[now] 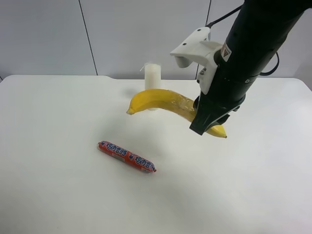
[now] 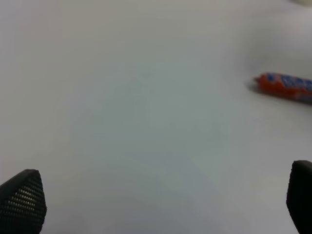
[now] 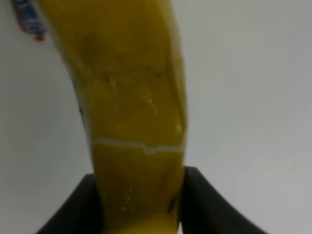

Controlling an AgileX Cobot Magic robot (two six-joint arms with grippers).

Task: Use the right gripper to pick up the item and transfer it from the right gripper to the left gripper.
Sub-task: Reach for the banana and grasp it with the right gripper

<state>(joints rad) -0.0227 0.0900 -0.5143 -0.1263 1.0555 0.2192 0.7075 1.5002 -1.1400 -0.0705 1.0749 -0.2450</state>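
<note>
White tabletop (image 1: 58,195) | one banana (image 1: 161,101) held above it, long axis left-right, arched upward | right hand (image 1: 207,124) clamped near its right end | left hand (image 2: 161,204) gaping, empty | one sausage (image 1: 126,157), one candle (image 1: 152,75)

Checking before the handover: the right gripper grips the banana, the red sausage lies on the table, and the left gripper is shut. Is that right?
The left gripper is open, not shut: the left wrist view shows its fingers far apart. The right gripper does grip the banana, and the red sausage lies on the table.
</note>
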